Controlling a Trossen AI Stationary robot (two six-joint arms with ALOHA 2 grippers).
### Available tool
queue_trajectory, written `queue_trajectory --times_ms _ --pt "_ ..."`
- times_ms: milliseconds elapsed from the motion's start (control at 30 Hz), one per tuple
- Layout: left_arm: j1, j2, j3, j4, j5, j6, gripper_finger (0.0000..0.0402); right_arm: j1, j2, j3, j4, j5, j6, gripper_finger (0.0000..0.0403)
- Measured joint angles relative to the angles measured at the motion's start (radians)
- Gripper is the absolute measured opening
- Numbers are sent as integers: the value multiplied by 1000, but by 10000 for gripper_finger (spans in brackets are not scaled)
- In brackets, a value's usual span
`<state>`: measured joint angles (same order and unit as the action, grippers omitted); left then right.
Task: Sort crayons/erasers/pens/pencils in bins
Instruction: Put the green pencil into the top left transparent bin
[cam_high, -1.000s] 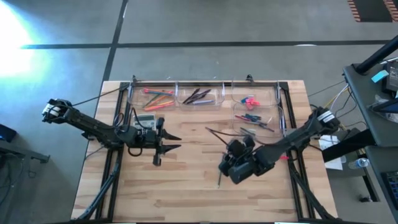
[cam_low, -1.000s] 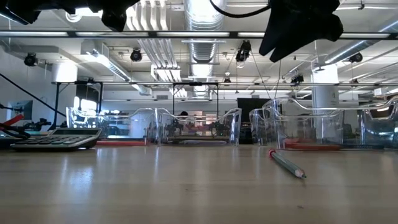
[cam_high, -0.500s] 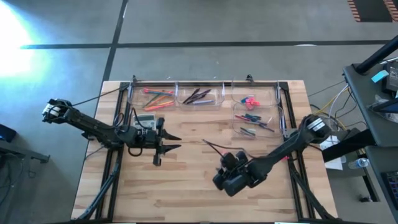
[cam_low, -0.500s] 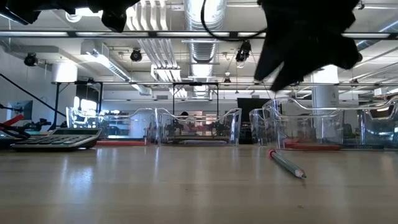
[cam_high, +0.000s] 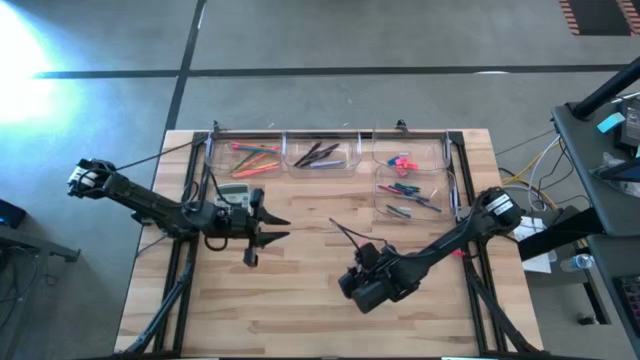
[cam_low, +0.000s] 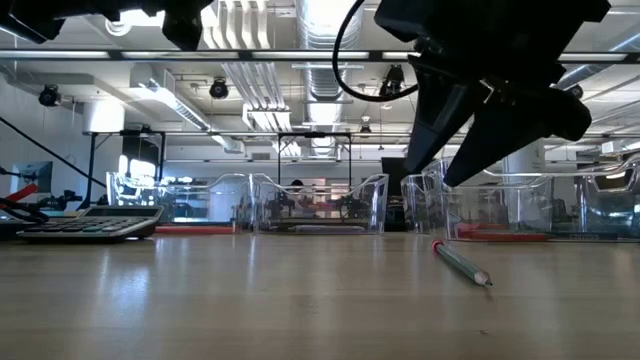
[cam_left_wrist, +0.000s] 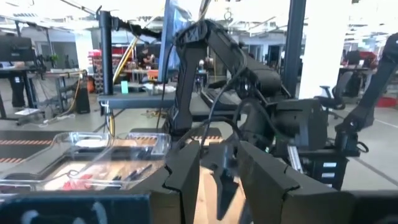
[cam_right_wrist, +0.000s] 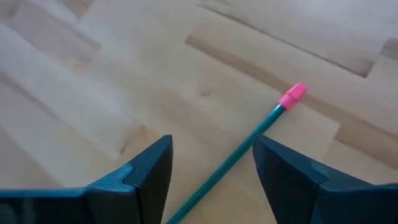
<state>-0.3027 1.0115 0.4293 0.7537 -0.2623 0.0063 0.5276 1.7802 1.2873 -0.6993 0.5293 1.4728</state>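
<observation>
A: Where is the right tool (cam_right_wrist: 211, 180)?

B: Low over the bare wood in the front middle of the tabletop (cam_high: 300, 300). Its fingers (cam_right_wrist: 140, 171) stand apart, one on each side of a green pencil (cam_right_wrist: 230, 158) with a pink eraser tip. The pencil lies flat on the wood between them, and I see no contact with it.

A: And from table height?

B: The pencil (cam_low: 462, 262) lies alone on the wood, nearer than the bins, with the dark tool hanging above it.

A: The bins?

B: Three clear bins (cam_high: 320, 165) stand in a row along the far edge, and a fourth (cam_high: 445, 205) sits just in front of the right-hand one. All four hold sorted sticks or erasers.

A: The left tool (cam_high: 275, 228)?

B: It waits over the left side, beside a grey calculator (cam_high: 232, 194), fingers parted and holding nothing.
</observation>
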Motion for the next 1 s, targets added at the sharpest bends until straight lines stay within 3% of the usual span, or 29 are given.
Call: queue_trajectory --times_ms 500,767,1000 --pt "2 0 -4 18 0 2 95 -2 6 -1 -5 119 -8 222" --pt "2 4 0 25 -5 -6 95 51 -37 -1 58 276 -258 221" --pt "2 11 24 6 -124 -26 95 122 -140 -9 86 422 -477 221"
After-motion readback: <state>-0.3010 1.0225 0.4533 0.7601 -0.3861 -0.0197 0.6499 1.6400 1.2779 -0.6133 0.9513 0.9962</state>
